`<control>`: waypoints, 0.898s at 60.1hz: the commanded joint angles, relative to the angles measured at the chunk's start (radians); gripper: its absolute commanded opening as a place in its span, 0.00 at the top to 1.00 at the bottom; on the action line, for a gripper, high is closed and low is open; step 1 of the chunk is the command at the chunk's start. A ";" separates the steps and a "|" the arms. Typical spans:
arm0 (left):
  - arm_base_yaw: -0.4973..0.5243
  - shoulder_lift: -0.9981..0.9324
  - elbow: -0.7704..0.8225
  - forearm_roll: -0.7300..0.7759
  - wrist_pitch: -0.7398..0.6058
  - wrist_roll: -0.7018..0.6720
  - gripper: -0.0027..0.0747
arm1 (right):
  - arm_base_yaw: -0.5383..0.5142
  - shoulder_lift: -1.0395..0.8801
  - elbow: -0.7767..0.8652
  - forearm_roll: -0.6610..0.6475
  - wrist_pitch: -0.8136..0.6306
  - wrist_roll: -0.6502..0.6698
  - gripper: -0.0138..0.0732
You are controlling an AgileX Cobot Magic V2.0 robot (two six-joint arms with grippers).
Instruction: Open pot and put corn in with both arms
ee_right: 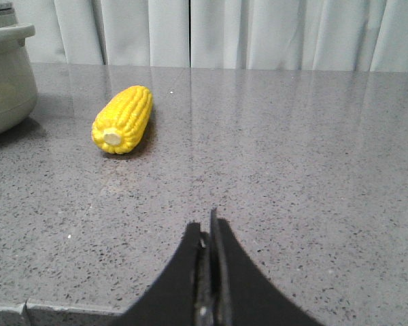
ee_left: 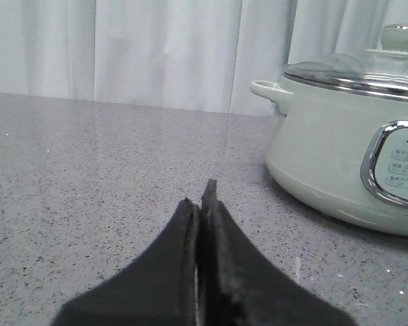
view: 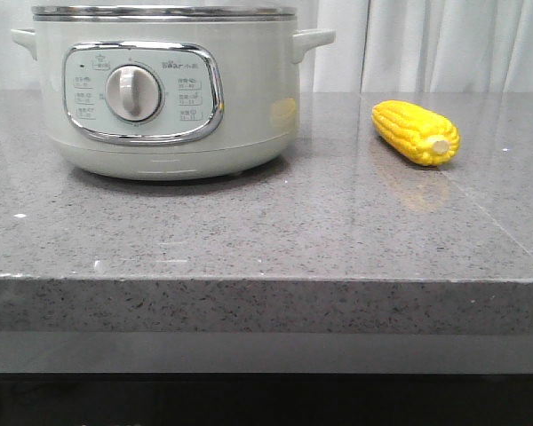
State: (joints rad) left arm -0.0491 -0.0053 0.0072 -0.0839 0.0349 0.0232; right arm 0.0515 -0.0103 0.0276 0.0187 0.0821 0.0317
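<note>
The left pincer [ee_left: 202, 204] hangs low over the speckled grey stone table [view: 249, 240], its two black fingers pressed together with nothing between them. Ahead of it and off toward the robot's right stands the large round pale cream-green electric pot [ee_left: 340, 163], well apart from the fingertips. The pot sits upright on the table with its steel-rimmed glass lid [ee_left: 357, 68] still on, a pale knob [ee_left: 401, 35] on top. One side handle [ee_left: 268, 92] juts out on the side nearer this pincer, and part of the chrome-framed control panel [ee_left: 394, 163] shows.

The right pincer [ee_right: 209, 234] also has its black fingers closed against each other, gripping nothing, just above the table near its front edge. The bright yellow corn cob [ee_right: 122, 120] lies on the table ahead of this pincer and toward the robot's left, well apart from the tips, its pale stub end [ee_right: 111, 138] turned toward the pincer. Beyond the corn on that same side, the pot's wall shows, separated from the cob by bare table.

White curtains [view: 444, 44] hang behind the table.
</note>
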 commanded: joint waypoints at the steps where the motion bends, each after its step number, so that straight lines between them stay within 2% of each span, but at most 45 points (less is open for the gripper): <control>1: 0.002 -0.015 0.011 -0.008 -0.089 -0.001 0.99 | -0.007 -0.021 -0.011 0.003 -0.082 0.001 0.92; 42: 0.002 -0.015 0.011 -0.008 -0.097 -0.001 0.99 | -0.007 -0.021 -0.011 0.003 -0.099 0.001 0.92; 49: 0.002 -0.015 -0.001 -0.008 -0.159 -0.001 0.99 | -0.007 -0.021 -0.017 0.003 -0.150 0.001 0.92; 54: 0.002 -0.015 -0.047 -0.008 -0.163 -0.001 0.99 | -0.007 -0.021 -0.056 0.003 -0.134 0.001 0.92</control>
State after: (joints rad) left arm -0.0491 -0.0053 0.0051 -0.0839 -0.0261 0.0232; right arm 0.0515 -0.0103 0.0276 0.0187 0.0339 0.0317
